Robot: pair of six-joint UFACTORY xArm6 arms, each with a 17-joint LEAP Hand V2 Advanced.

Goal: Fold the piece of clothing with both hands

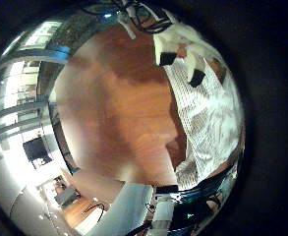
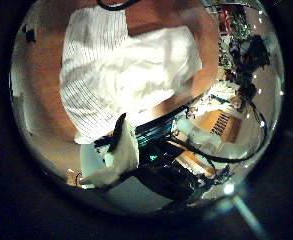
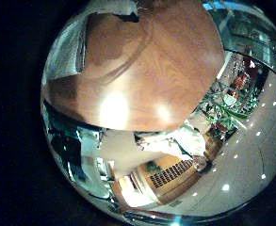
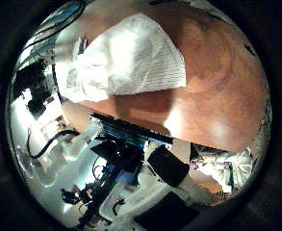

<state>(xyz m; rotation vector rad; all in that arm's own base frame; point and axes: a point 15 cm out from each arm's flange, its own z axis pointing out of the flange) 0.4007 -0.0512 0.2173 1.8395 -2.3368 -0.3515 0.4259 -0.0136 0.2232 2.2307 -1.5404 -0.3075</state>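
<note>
A light, finely striped garment (image 2: pixel 126 70) lies bunched in loose folds on a wooden table (image 2: pixel 46 60), close to the table's edge. The left hand (image 1: pixel 188 61) shows fingers that look relaxed and reach over the garment (image 1: pixel 210 113); nothing is pinched between them. Its thumb (image 2: pixel 116 155) hangs off the table's edge, clear of the cloth. The right thumb side palm view shows the garment (image 4: pixel 126 58) from farther off, lying on the table (image 4: pixel 217 87). In the right little finger side view only a strip of the garment (image 3: pixel 73 47) shows. Parts of the right hand's fingers can be made out.
Bare tabletop (image 3: pixel 147 66) spreads beside the garment. Beyond the table's edge stand robot hardware (image 4: pixel 131 144), room furniture and a potted plant (image 3: pixel 222 104).
</note>
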